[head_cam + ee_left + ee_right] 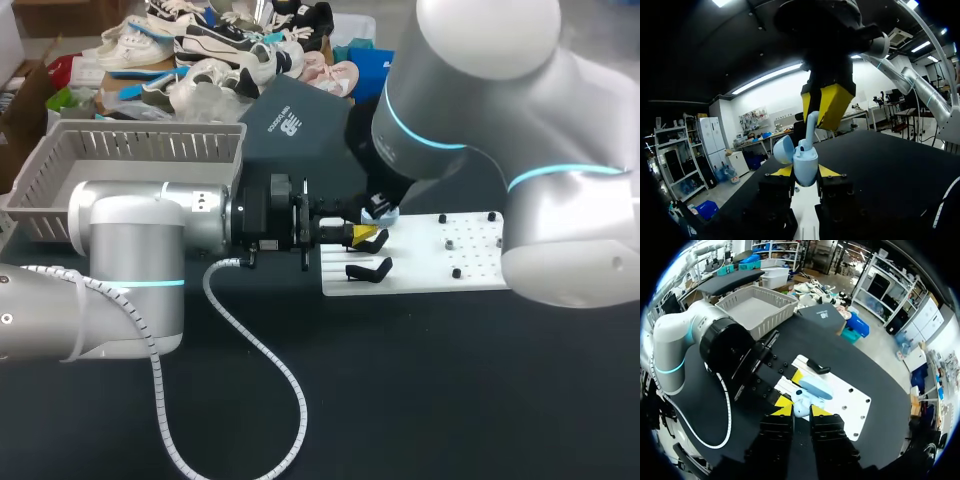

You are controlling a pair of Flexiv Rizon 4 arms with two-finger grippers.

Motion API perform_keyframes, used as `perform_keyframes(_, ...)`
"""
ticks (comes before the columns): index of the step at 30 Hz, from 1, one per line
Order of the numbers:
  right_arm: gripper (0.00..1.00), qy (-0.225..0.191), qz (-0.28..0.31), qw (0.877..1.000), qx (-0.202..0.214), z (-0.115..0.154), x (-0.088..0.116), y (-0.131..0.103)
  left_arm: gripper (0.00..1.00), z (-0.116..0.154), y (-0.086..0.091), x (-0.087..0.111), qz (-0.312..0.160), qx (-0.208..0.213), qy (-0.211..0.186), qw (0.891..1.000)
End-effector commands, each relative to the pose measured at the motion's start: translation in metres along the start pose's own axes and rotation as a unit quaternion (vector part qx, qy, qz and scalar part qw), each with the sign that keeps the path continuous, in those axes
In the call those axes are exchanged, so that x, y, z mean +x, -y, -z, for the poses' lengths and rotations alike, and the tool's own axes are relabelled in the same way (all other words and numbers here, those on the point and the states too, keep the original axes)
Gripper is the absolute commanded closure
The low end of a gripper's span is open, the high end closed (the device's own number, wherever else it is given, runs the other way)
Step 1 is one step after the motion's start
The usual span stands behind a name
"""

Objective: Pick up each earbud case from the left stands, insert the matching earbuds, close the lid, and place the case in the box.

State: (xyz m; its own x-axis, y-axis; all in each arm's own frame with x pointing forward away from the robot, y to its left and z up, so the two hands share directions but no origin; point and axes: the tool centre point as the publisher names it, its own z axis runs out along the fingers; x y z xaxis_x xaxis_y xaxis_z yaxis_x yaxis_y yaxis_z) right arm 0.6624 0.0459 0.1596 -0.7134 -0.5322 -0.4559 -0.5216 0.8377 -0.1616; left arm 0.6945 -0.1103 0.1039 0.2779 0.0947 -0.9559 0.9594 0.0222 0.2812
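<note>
The left gripper [806,172] holds the little light blue earbud case [805,164]. Its two yellow tips press on the case from both sides, so the jaws are closed on it with only the case between them. The case stands up, and its lid [783,149] is flipped open to one side. It is up off the table, over the nine o'clock end of the white board [430,268].

The right gripper [826,106] hangs right above the case. Its yellow tips are close together and pinch a pale earbud [811,127] by its head. The bottom of the earbud goes down into the open case. I cannot see how far in it sits, or what else is inside the case.

Seen from above, the big right arm [480,90] covers most of this. Only a bit of yellow and a bit of light blue peek out from under it. It also hides the three o'clock end of the board.

Two black stands [370,268] sit on the board. The one at six o'clock from the case is easy to see. The other, just beside the left gripper, is partly hidden.

The grey basket [140,150] is at ten o'clock from the case, and the left arm [130,240] covers its near corner. A dark box [295,120] lies at eleven o'clock. A white cable [260,350] curls at seven o'clock.
</note>
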Motion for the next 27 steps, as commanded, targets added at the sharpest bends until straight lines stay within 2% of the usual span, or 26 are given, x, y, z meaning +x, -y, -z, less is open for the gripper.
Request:
perform_keyframes(1, 1.00, 0.000, -0.002, 1.000, 0.000, -0.0054, -0.0017, -0.0005, 1.00, 0.0001, 0.0017, 0.0002, -0.001, -0.003, 0.001, 1.000)
perform_keyframes(27, 1.00, -0.006, -0.001, 1.000, -0.005, -0.0134, -0.0057, 0.0000, 1.00, 0.0001, 0.0017, 0.0002, -0.001, -0.003, 0.001, 1.000)
